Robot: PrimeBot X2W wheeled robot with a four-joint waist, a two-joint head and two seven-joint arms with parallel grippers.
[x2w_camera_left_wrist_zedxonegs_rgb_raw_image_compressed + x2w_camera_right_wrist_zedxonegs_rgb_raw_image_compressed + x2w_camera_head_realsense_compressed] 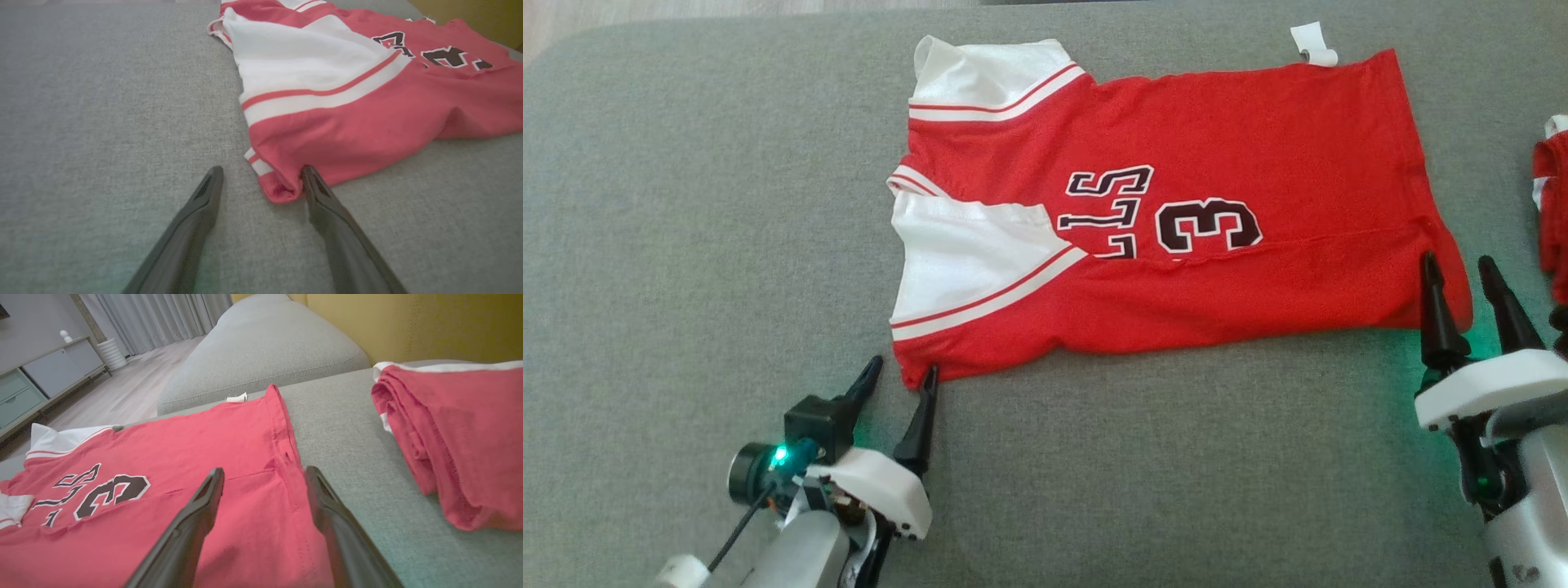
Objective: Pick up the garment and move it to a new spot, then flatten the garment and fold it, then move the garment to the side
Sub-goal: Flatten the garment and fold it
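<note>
The garment (1217,131), a red jersey with white sleeves and a dark "3", lies spread on the grey sofa seat (686,245), its near long edge doubled over. My left gripper (903,367) stands open at the near sleeve-end corner. In the left wrist view that corner of the garment (347,134) sits between the fingers of the left gripper (262,169), against the right-hand one. My right gripper (1457,261) is open over the near hem corner. In the right wrist view the hem of the garment (204,445) runs between the fingers of the right gripper (264,470).
A second red garment (1553,212), folded (461,433), lies just right of my right gripper. A white tag (1313,42) sticks out at the jersey's far edge. A yellow backrest (408,322) and a grey cushion (265,347) bound the seat; a cabinet (41,379) stands across the floor.
</note>
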